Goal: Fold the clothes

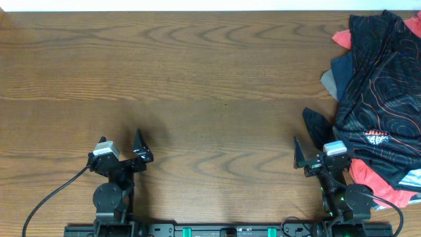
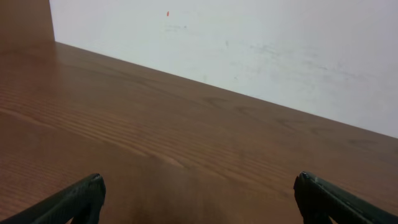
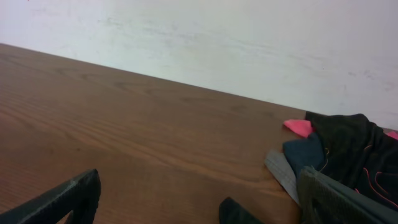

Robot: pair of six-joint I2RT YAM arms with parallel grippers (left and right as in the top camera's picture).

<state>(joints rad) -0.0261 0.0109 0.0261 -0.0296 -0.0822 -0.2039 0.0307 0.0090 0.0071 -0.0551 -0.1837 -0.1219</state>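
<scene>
On the brown wood-grain table (image 1: 197,79), at its right edge: black thin sports jersey with red-orange contour lines (image 1: 381,85), crumpled, unfolded, a small logo facing up, heaped over a red garment (image 1: 378,187) and a navy garment (image 1: 341,66). At the table's front left: left gripper (image 2: 199,193), fingers spread wide, holding nothing. At the table's front right: right gripper (image 3: 199,193), fingers likewise apart, empty.

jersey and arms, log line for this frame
phase: pre-grasp | black jersey: crumpled atop other clothes, unfolded | left gripper: open, empty | right gripper: open, empty, beside pile
</scene>
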